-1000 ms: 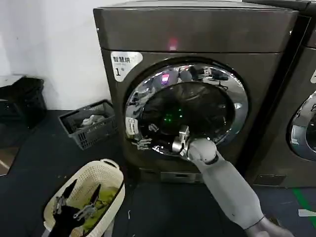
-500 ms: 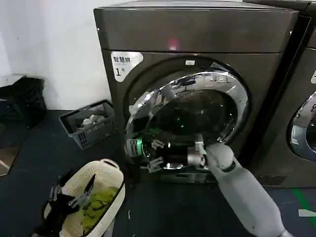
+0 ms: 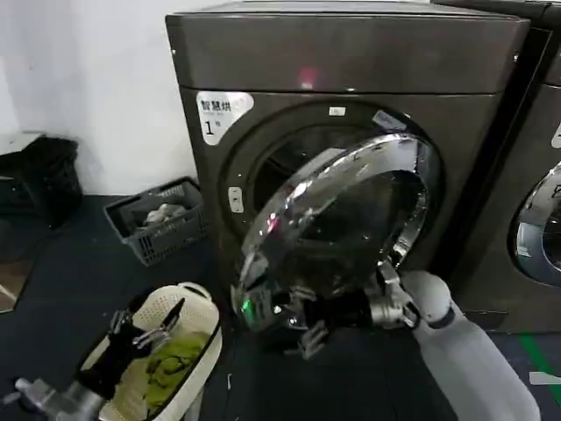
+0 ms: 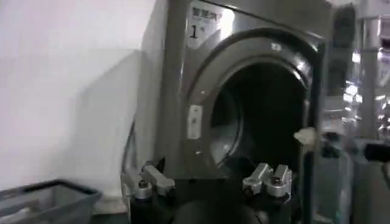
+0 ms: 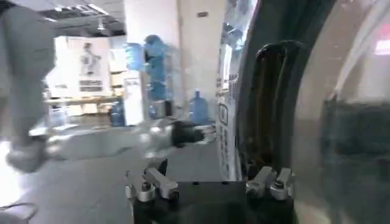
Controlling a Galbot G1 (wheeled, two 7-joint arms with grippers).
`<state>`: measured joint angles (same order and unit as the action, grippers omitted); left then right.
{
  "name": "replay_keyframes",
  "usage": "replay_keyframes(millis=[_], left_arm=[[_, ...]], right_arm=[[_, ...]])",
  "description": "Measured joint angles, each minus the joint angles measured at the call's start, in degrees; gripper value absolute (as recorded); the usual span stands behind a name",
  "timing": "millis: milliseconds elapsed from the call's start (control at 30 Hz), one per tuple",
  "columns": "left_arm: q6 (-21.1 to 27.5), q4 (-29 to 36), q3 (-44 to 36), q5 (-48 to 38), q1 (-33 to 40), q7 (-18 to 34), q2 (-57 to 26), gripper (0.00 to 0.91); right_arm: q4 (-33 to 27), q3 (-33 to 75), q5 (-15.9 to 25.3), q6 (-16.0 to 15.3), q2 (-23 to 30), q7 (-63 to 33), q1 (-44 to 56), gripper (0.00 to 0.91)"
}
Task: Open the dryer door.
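The dark bronze-grey dryer [image 3: 351,53] carries a white "1" sticker [image 3: 215,110]. Its dryer door [image 3: 351,219], a chrome ring round dark glass, stands partly swung out on its right-hand hinge, baring the drum opening [image 3: 280,162]. My right gripper [image 3: 381,307] sits at the door's lower rim. In the right wrist view this gripper [image 5: 210,181] is open with nothing between its fingers, and the door's edge [image 5: 274,103] is close beside one finger. My left gripper [image 3: 145,331] hovers open over a basket. In the left wrist view that gripper [image 4: 207,181] faces the drum opening [image 4: 268,115].
A cream basket [image 3: 188,303] with green cloth stands on the floor at the front left. A dark crate [image 3: 158,219] sits by the wall beside the dryer. A second dark machine [image 3: 539,175] with a chrome-ringed door stands on the right.
The door has swung from shut to partly open. My right gripper drew back and down with its lower rim. The left gripper shifted slightly over the basket.
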<state>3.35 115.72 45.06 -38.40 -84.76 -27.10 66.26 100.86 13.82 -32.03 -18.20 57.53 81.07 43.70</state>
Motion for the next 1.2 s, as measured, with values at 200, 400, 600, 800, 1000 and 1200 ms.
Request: replay_keyframes(millis=[200, 400, 600, 800, 1000, 1200], left_arm=[[2.3, -3.0, -3.7, -2.9, 3.8, 0.2, -4.7, 0.907], [4.6, -6.3, -8.5, -7.8, 8.6, 0.4, -9.2, 0.907], [7.4, -8.0, -13.5, -9.8, 14.0, 0.4, -11.9, 0.907], [7.4, -10.2, -19.1, -10.7, 18.6, -2.8, -12.1, 0.907], [7.3, -12.6, -24.2, -10.8, 23.6, -5.5, -11.7, 0.907], [6.9, -14.3, -29.7, -10.4, 29.1, -6.7, -10.6, 0.907]], right_arm=[[2.1, 3.9, 0.4, 1.6, -1.8, 2.6, 3.5, 0.907], [3.1, 8.8, 0.4, 4.1, -2.9, 2.7, 7.1, 0.907], [3.5, 16.0, 2.2, 5.7, -3.1, 2.7, 12.2, 0.907], [2.9, 25.7, 2.2, 5.1, -2.3, 1.7, 18.6, 0.907], [1.3, 37.0, 4.9, 5.4, 0.1, 0.2, 23.7, 0.907], [-1.1, 47.0, 5.8, 5.0, 1.5, -4.3, 24.7, 0.907]])
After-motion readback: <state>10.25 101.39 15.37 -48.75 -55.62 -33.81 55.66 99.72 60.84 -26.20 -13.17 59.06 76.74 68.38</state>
